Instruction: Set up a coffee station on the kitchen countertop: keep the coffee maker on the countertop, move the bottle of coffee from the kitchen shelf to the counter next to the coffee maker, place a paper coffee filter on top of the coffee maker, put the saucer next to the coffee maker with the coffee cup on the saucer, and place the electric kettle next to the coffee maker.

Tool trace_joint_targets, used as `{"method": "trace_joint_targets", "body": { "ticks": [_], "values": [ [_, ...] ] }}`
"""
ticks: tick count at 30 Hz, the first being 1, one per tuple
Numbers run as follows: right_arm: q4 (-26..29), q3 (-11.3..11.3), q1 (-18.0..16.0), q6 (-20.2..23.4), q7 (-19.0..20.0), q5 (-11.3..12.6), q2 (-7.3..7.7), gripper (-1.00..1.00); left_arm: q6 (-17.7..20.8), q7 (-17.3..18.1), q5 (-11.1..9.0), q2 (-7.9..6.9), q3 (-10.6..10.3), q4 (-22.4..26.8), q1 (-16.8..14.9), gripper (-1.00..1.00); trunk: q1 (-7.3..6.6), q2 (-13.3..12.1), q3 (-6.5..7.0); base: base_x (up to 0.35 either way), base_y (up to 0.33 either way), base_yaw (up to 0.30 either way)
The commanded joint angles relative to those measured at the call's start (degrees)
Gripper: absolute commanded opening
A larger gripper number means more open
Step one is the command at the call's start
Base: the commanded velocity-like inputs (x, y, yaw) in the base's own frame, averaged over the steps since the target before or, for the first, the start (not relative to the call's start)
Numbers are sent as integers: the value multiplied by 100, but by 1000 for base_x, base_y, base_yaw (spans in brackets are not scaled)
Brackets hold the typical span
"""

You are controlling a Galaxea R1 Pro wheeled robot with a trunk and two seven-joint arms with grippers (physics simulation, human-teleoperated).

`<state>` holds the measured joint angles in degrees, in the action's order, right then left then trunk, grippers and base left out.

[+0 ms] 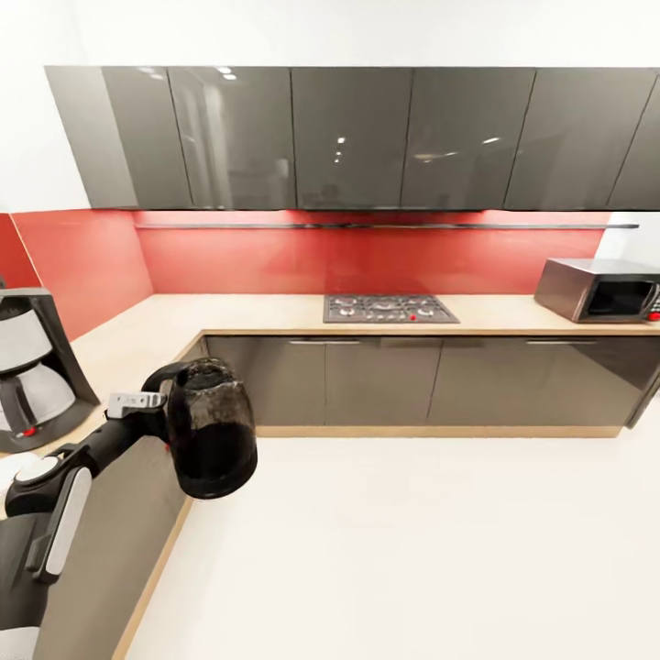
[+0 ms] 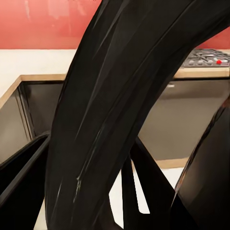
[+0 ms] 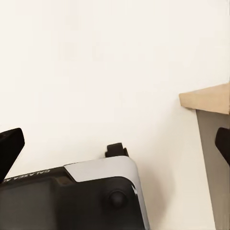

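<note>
The left gripper (image 1: 158, 410) was clamped on the black handle of the electric kettle (image 1: 211, 440), a rounded smoky-brown jug with a dark lid, held upright in the air over the floor just off the kitchen countertop (image 1: 137, 335). The coffee maker (image 1: 32, 371) stood on that countertop at the near left. The right gripper's fingertips (image 3: 9, 146) stood wide apart, holding nothing.

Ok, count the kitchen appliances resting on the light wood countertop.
3: black drip coffee maker at far left, grey gas hob inset mid-counter, silver microwave at right. The dark glass kettle is held by the left gripper, not resting.
</note>
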<state>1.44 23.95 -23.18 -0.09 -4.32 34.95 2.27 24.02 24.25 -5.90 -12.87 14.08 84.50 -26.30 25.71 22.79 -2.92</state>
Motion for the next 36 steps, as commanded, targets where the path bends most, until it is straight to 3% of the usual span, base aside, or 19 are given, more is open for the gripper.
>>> {"method": "trace_joint_targets", "body": {
  "ticks": [1, 9, 16, 36],
  "values": [
    [6, 49, -3, -4, -18, 44, -2, 100, 61, 9, -69, -1, 7, 14, -14, -100, 7, 13, -13, 337, 0, 0],
    [5, 49, -3, -9, -8, 33, 1, 100, 118, 9, -65, -34, 15, 119, -122, -100, 7, 13, -13, 337, 0, 0],
    [5, 53, -3, -1, -8, 39, -5, 100, 417, 9, -60, -38, 17, 154, -316, -100, 7, 13, -13, 337, 0, 0],
    [12, 49, -3, 0, -8, 54, 8, 100, 410, 1, -51, -5, 50, 142, -253, -100, 7, 13, -13, 299, -110, 0]
  ]
}}
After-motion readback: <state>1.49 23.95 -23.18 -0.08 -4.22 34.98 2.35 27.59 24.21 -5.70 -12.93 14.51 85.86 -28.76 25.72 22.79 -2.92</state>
